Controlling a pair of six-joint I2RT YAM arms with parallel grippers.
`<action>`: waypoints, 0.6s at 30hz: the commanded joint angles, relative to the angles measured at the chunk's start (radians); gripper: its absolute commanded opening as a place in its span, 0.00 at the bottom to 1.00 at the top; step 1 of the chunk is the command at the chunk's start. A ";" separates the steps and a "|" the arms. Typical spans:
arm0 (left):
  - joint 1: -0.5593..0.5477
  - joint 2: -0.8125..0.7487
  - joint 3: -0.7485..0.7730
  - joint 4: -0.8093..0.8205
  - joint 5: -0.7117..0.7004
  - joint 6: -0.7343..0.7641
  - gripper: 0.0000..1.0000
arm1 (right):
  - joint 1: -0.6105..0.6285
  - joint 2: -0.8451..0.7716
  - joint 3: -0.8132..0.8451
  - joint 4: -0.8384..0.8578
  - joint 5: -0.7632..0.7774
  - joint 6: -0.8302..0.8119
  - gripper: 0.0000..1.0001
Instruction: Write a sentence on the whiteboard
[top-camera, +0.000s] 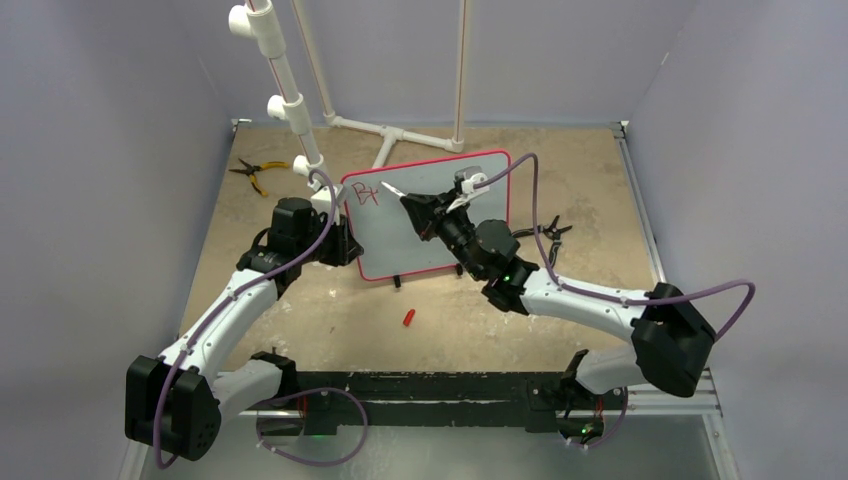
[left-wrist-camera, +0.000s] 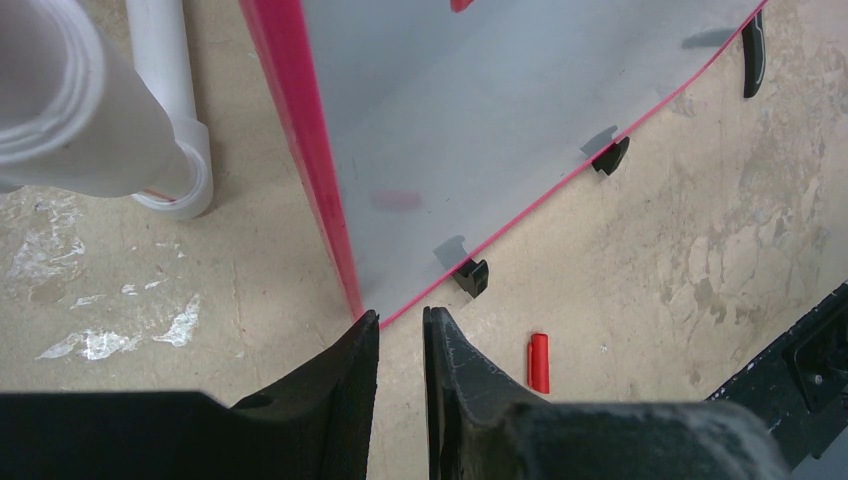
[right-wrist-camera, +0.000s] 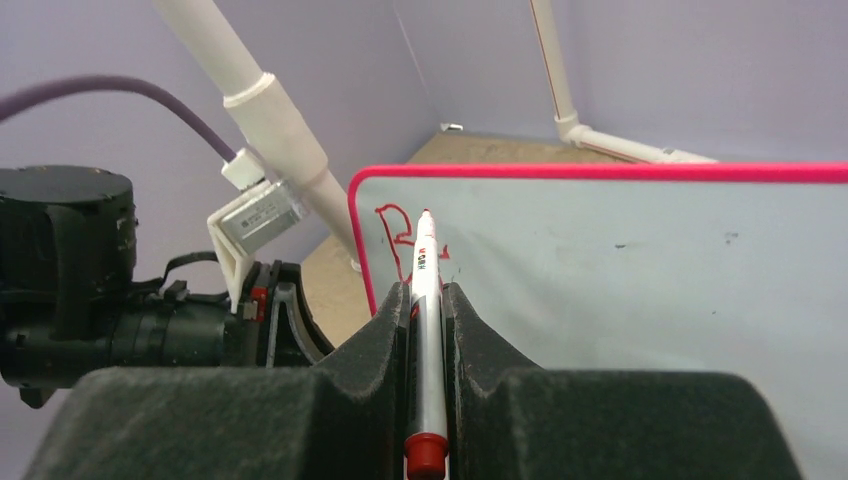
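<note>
Red-framed, the whiteboard (top-camera: 385, 245) has its seven o'clock corner at my left fingers (left-wrist-camera: 400, 318). They sit nearly together, and I cannot tell whether they pinch it. If they don't, pen pressure could tip the board back off its feet (left-wrist-camera: 470, 275). The sentence (right-wrist-camera: 392, 225) is barely begun, up at eleven o'clock. My right fingers (right-wrist-camera: 428, 292) clamp the marker (right-wrist-camera: 427, 250); pushing too hard could slide it in my grip and skew the strokes.

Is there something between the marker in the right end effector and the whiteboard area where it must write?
Nothing visible does. The marker in the right end effector points at the whiteboard beside the red letters; the surface to their right is unobstructed.
</note>
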 joint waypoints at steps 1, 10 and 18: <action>0.005 -0.008 -0.002 0.032 0.000 -0.009 0.21 | -0.017 -0.021 0.006 0.024 -0.021 -0.027 0.00; 0.005 -0.006 -0.002 0.031 -0.001 -0.007 0.21 | -0.023 0.025 0.032 0.021 -0.037 -0.033 0.00; 0.005 -0.001 0.001 0.031 0.002 -0.004 0.21 | -0.026 0.048 0.033 -0.004 0.004 -0.017 0.00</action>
